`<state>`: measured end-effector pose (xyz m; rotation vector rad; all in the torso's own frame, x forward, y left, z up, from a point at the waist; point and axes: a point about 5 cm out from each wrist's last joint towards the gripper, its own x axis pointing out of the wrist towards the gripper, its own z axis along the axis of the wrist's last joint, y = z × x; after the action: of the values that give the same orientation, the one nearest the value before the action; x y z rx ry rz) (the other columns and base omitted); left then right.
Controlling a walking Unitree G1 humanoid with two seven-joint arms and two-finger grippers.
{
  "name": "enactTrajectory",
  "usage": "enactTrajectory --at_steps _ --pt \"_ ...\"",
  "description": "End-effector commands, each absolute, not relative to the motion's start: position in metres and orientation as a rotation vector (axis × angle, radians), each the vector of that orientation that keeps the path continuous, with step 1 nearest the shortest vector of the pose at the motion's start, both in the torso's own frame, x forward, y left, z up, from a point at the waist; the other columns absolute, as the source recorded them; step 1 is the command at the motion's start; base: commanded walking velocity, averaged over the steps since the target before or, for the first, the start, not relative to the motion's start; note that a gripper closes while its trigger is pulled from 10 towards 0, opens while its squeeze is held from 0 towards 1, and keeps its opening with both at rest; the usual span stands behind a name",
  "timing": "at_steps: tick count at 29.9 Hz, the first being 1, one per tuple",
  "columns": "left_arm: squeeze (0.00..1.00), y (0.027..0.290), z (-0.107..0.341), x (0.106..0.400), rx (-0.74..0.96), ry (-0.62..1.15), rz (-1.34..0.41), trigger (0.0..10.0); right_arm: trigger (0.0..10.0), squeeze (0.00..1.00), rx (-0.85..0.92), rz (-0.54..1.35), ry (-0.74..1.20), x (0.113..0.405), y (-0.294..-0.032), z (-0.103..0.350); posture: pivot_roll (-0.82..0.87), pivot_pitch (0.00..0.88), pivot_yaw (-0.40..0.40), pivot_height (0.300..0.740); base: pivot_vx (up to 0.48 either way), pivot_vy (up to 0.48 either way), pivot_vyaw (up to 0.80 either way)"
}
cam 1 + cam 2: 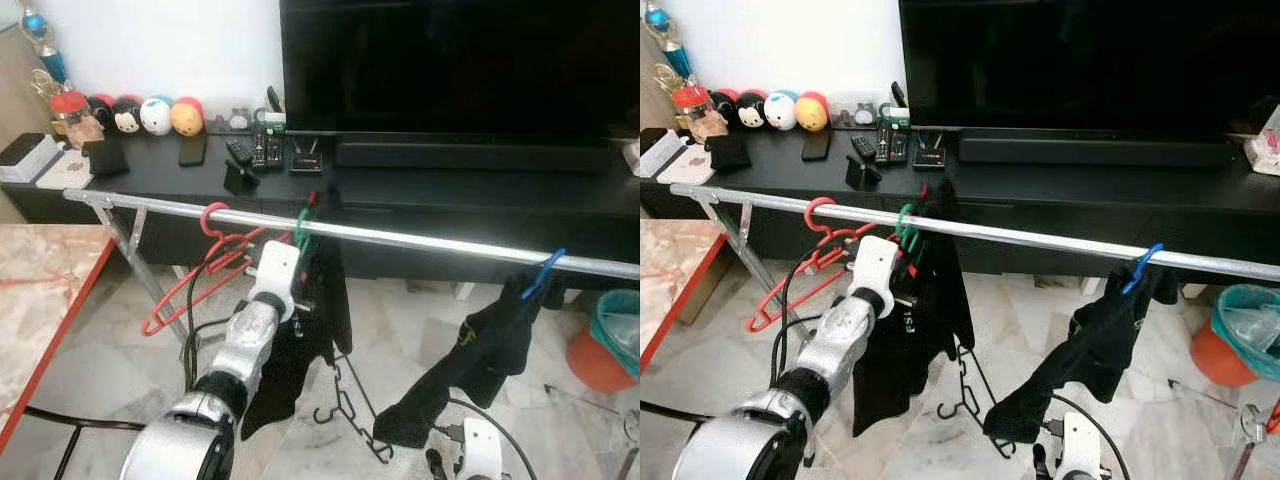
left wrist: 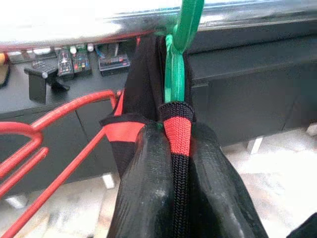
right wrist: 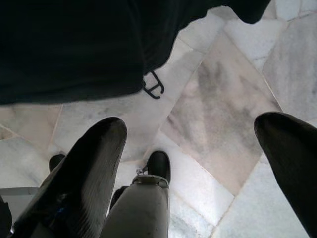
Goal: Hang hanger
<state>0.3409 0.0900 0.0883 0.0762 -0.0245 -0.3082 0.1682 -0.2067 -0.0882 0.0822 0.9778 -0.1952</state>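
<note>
A silver rail (image 1: 420,240) crosses the room in front of the TV console. The hook of a green hanger (image 2: 177,69) is over the rail, and a black garment (image 1: 285,370) with a red band hangs from it. My left gripper (image 2: 176,136) is raised just under the rail, shut on the green hanger's neck through the garment's red-and-black band. Just left of it, a red hanger (image 1: 195,280) hangs on the rail. Low down at the right, my right gripper (image 3: 198,134) is open over the marble floor.
A blue hanger (image 1: 543,272) holds another black garment (image 1: 480,350) further right on the rail. Behind stand a black console (image 1: 450,185) with remotes and round toys, and a TV (image 1: 460,60). A marble table (image 1: 40,290) is at the left, an orange bucket (image 1: 600,360) at the right, and a black clothes hanger (image 1: 345,405) on the floor.
</note>
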Motion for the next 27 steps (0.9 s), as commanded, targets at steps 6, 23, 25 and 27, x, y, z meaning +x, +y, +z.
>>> enactTrajectory --at_steps 6,23,25,27 --pt "0.00 0.098 0.098 0.321 0.142 -0.141 -0.363 10.0 10.0 0.00 0.080 -0.195 0.987 0.164 -0.209 -0.089 0.00 0.000 0.001 0.736 0.000 0.000 0.00" --pt "0.00 0.178 0.070 0.275 0.283 0.028 -0.200 10.0 10.0 0.00 0.086 -0.227 0.955 0.175 -0.214 -0.084 0.00 0.000 0.015 0.736 0.000 0.000 0.00" --pt "0.00 0.187 0.062 0.271 0.273 0.059 -0.148 10.0 10.0 0.00 0.085 -0.228 0.952 0.177 -0.214 -0.083 -0.01 0.000 0.015 0.736 0.000 0.000 0.00" --pt "0.00 0.193 0.046 0.266 0.258 0.116 -0.113 10.0 10.0 0.00 0.091 -0.233 0.945 0.179 -0.215 -0.082 -0.02 0.000 0.020 0.736 0.000 0.000 0.00"
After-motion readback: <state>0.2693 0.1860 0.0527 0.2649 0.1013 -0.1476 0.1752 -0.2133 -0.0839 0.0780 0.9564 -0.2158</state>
